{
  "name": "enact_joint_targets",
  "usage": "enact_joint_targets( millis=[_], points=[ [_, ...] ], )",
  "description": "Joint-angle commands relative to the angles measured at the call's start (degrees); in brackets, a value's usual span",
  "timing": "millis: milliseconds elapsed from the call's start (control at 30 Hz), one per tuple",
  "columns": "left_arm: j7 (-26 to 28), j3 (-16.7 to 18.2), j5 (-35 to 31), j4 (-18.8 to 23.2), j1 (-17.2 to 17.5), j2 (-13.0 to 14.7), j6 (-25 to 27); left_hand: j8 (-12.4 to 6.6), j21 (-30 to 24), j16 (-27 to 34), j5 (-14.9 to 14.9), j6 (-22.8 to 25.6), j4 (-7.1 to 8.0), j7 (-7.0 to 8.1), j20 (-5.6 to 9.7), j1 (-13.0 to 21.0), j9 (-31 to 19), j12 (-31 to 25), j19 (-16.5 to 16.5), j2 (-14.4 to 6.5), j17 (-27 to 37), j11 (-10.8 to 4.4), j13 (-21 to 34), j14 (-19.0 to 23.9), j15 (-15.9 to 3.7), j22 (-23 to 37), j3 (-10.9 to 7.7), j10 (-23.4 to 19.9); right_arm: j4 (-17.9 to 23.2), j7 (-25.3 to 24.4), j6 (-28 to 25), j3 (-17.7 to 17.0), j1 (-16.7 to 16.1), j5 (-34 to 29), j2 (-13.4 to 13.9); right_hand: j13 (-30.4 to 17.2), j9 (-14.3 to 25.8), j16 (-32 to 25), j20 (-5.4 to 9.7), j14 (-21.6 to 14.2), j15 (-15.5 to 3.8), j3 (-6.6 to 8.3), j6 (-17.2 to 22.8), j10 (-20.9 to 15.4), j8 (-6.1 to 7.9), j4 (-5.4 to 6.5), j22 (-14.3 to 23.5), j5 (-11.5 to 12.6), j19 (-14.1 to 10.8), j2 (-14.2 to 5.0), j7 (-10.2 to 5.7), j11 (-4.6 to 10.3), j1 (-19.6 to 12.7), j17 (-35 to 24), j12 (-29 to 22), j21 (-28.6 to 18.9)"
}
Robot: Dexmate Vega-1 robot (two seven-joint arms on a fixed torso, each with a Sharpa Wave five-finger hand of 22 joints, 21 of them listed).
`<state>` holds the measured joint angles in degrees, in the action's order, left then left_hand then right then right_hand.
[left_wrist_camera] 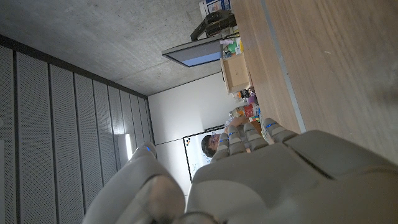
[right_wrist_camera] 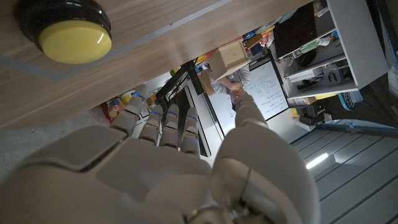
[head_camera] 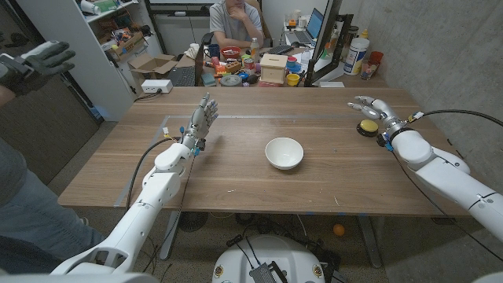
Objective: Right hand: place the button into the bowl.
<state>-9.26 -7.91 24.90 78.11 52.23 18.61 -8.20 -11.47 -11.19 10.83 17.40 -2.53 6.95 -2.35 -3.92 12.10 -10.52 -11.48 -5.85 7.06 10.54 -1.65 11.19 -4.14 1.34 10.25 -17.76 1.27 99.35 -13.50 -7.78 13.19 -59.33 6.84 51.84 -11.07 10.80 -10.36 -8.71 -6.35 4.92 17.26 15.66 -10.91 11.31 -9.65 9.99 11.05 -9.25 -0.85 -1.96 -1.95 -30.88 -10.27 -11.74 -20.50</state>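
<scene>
Button, one yellow cap on a black base, sits near the table's far right edge beside the right hand, fingers spread, holding nothing. One white bowl mid-table. Left hand spread too.

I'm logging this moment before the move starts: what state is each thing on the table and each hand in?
button: yellow top in a black base, upright on the table near its far right edge, not held.
bowl: white, upright at the table's middle, nothing in it.
right hand: open, fingers apart, next to the button, holding nothing.
left hand: open, fingers forward, holding nothing.
</scene>
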Motion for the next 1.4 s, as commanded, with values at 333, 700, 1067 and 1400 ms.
enact_joint_targets(
  millis=[333,700,1067,1400],
  points=[
    [1.6,-0.4,-0.7,2.0,1.4,0.5,-0.7,-0.37,-0.3,0.3,0.7,0.1,-0.14,0.3,-0.65,0.3,-0.3,-0.5,0.0,-0.8,0.2,-0.74,0.0,0.3,-0.1,0.3,0.19,0.0,4.2,4.6,-16.3,4.6,4.1,-14.5,4.7,-0.2,0.3,-0.2,-3.34,0.6,2.53,0.1,-0.7,2.6,-0.01,0.25,0.2,0.5,-0.6,1.08,-1.74,0.17,-1.9,-0.2,0.4,1.0],
    [2.4,-0.8,-0.9,3.1,1.6,0.9,-0.5,0.14,-0.4,0.3,0.8,-1.1,-0.19,0.58,-0.98,0.3,-0.3,-0.3,0.0,-0.9,0.2,-0.74,0.0,0.4,1.2,0.3,0.42,0.6,5.4,12.9,-24.7,10.3,9.5,-23.6,6.3,-0.2,0.4,0.0,-3.68,1.6,2.84,-0.1,-2.8,4.9,-0.52,0.43,0.3,0.8,-1.0,2.0,-2.13,-0.89,-2.8,-0.2,0.7,1.7],
    [3.2,-0.7,-0.7,4.1,2.2,1.2,-0.2,0.16,-0.4,0.3,0.9,-1.2,-0.23,0.88,-1.16,0.4,-0.3,-0.2,-0.1,-1.0,0.2,-1.11,0.0,0.5,1.31,0.3,0.54,0.8,3.7,20.0,-29.1,14.6,13.8,-30.8,4.7,-0.2,0.4,-0.1,-3.75,2.1,3.28,-0.65,-4.7,6.2,-0.89,0.66,0.4,0.9,-1.4,3.06,-2.27,-0.93,-2.7,-0.2,0.8,2.2],
    [3.6,-0.6,-0.3,4.4,2.9,1.2,-0.3,0.29,-0.4,0.3,1.0,-1.7,-0.25,1.33,-1.51,0.5,-0.3,-0.2,0.0,-1.1,0.2,-1.45,0.0,0.6,1.82,0.4,0.67,0.8,0.8,25.5,-30.1,17.7,17.4,-36.2,2.7,-0.1,0.4,-0.1,-3.78,2.6,3.82,-1.23,-7.1,7.8,-1.2,0.9,0.5,1.2,-2.4,4.14,-1.73,-1.61,-2.5,-0.3,0.8,2.4]
  ],
)
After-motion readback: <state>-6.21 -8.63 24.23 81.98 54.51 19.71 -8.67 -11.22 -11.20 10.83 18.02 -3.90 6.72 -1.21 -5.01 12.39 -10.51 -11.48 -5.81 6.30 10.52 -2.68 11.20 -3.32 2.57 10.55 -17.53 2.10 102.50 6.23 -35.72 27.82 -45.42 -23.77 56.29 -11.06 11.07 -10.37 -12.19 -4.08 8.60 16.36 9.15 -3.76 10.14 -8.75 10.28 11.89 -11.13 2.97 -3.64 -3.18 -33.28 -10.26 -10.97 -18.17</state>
